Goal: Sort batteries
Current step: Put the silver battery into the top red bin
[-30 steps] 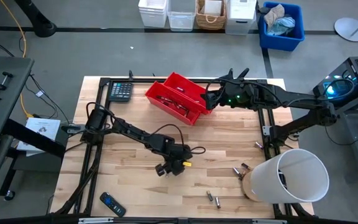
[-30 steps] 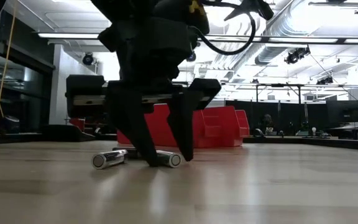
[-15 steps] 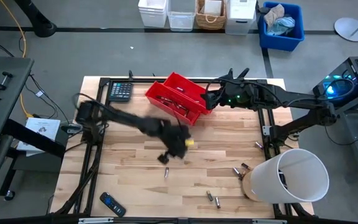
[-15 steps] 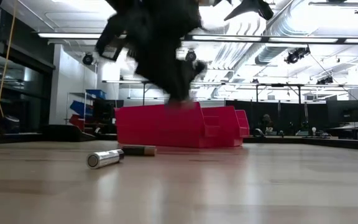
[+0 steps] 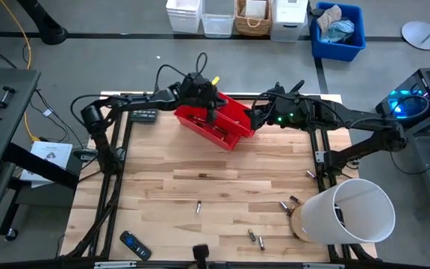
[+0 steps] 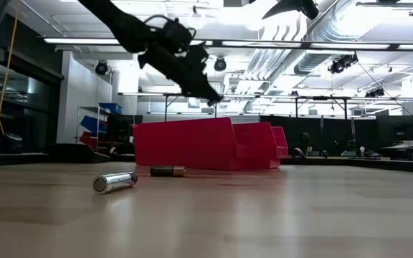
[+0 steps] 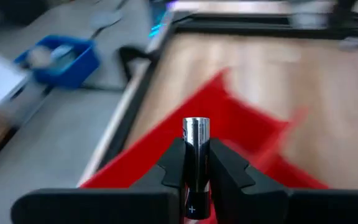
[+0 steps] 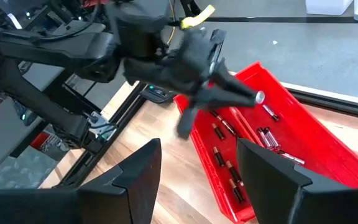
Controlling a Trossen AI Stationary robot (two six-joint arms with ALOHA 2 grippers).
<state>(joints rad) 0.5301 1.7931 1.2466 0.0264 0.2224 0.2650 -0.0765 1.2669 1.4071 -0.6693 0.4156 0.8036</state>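
Observation:
My left gripper (image 5: 215, 110) hangs over the red bins (image 5: 234, 128) at the table's far side, shut on one silver-capped battery (image 7: 196, 134). The low view shows it (image 6: 205, 89) well above the bins (image 6: 192, 143). The right wrist view shows several batteries (image 8: 229, 171) lying in a bin's bottom. My right gripper (image 8: 197, 165) hovers open by the bins' right end (image 5: 254, 118), nothing between its fingers. Loose batteries lie on the wood: a brown one (image 5: 204, 175), a silver one (image 5: 198, 207), and others (image 5: 256, 237) toward the near right. My left gripper pinches the battery's dark body (image 7: 193, 177) between its two fingers (image 7: 174, 167). The battery lies along the fingers, its silver end (image 7: 196, 126) sticking out past the tips. The fingers slant downward toward the table's right. The battery is lifted clear, above the red bin.
A calculator (image 5: 143, 114) lies at the far left, partly under the left arm. A black remote (image 5: 135, 245) sits at the near left edge. A large white cylinder (image 5: 346, 213) stands at the near right, with batteries (image 5: 288, 202) beside it. Bare wood fills the middle.
My left gripper has shut on a battery at the table's middle, lifted it clear, and swung fast toward the far edge to above the red bins, rolling as it went. Two batteries stayed on the wood where it had been.

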